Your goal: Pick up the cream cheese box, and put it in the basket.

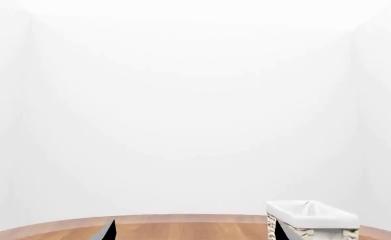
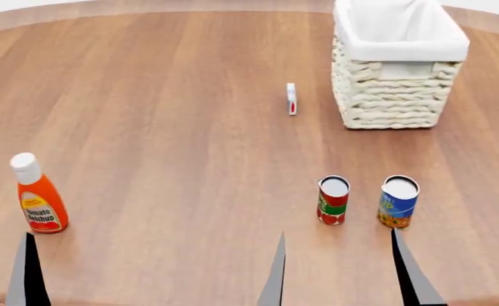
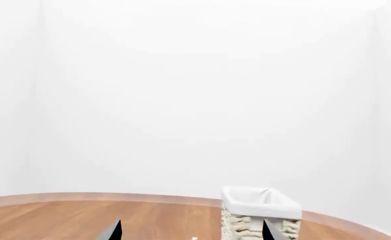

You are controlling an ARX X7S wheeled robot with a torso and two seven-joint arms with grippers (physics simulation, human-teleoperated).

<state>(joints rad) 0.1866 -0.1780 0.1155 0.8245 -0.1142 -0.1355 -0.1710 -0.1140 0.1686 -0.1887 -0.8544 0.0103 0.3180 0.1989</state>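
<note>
One thin cream cheese box (image 2: 291, 99); woven wicker basket (image 2: 392, 95).

All I can see of my own body is the tips of my tools: slim, tapering, pointed blades, dark grey to black, with flat faces. My left tool (image 2: 152, 274) shows two black tips. My right tool (image 2: 411, 271) shows two black tips; no cables, screws or markings are visible.

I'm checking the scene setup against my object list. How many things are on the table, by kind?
Cans: 2, the red-green can and the blue-yellow can
Ketchup bottle: 1
Cream cheese box: 1
Basket: 1
Total: 5
</note>
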